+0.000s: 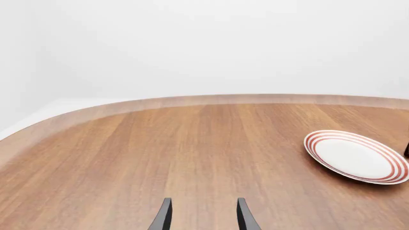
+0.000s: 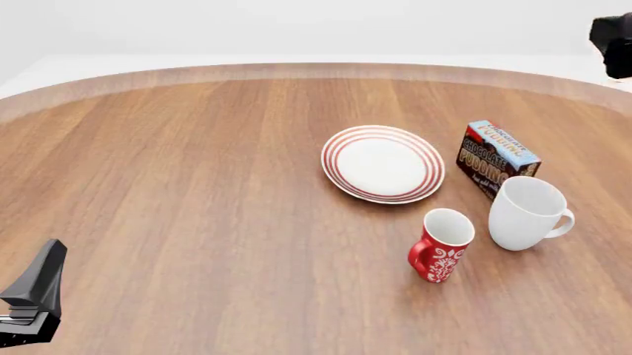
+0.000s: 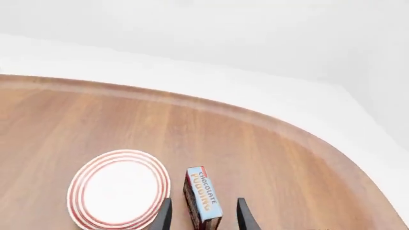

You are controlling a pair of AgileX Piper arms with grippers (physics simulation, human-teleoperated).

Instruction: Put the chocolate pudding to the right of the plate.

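- Wooden table (image 2: 197, 185) with a rounded far edge and visible brown grain
- Plain white, evenly lit backdrop beyond it, without visible shadows

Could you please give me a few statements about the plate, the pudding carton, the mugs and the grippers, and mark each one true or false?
1. The chocolate pudding stands to the right of the plate in the front view. True.
2. The red mug sits on the plate. False: it stands on the table, nearer the camera than the plate.
3. The right gripper is shut on the pudding. False: its fingers are apart, the carton seen between them below.
4. The white mug stands upright, its mouth facing up. True.
5. The left gripper holds the plate. False: it is open and holds nothing.
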